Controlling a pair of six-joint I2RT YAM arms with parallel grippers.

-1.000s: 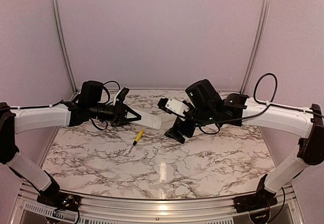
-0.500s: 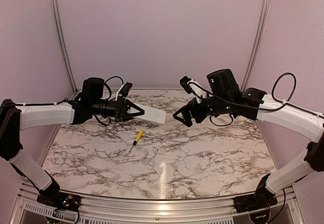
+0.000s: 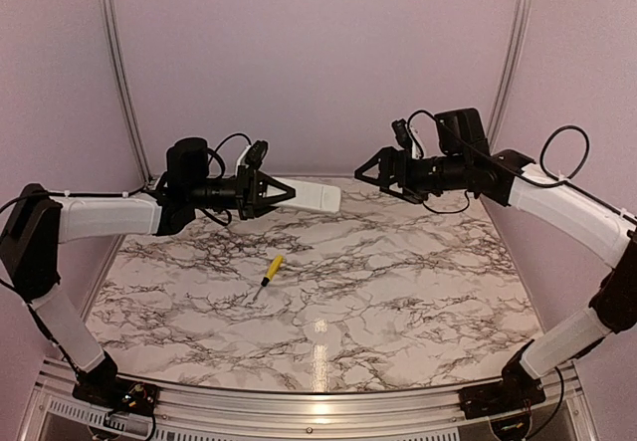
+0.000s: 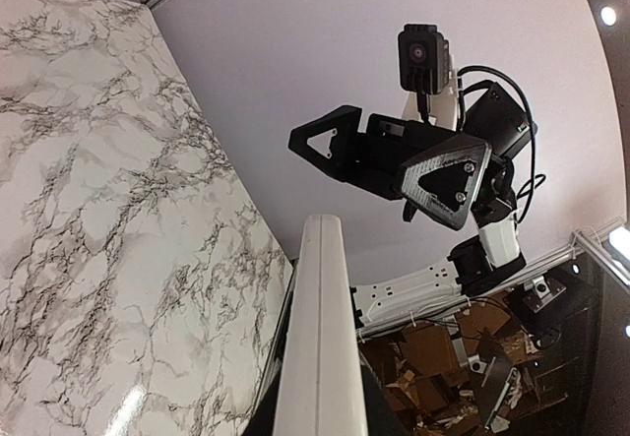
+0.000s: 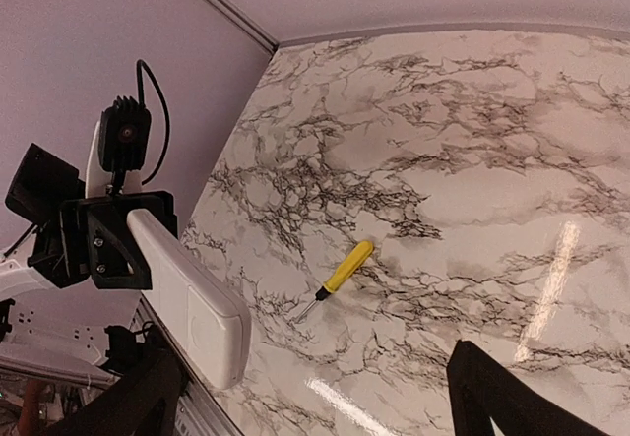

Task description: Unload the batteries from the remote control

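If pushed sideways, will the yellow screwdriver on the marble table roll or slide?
Likely it rolls: the screwdriver lies flat on the table and its handle looks round. The glossy top may also let it slide. Being small, it is probably light.

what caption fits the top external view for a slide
Left pincer holds the remote control aloft, facing the open right pincer.

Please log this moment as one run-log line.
left gripper: shut on remote control, aloft | right gripper: open, empty | screwdriver: on table | batteries: not visible
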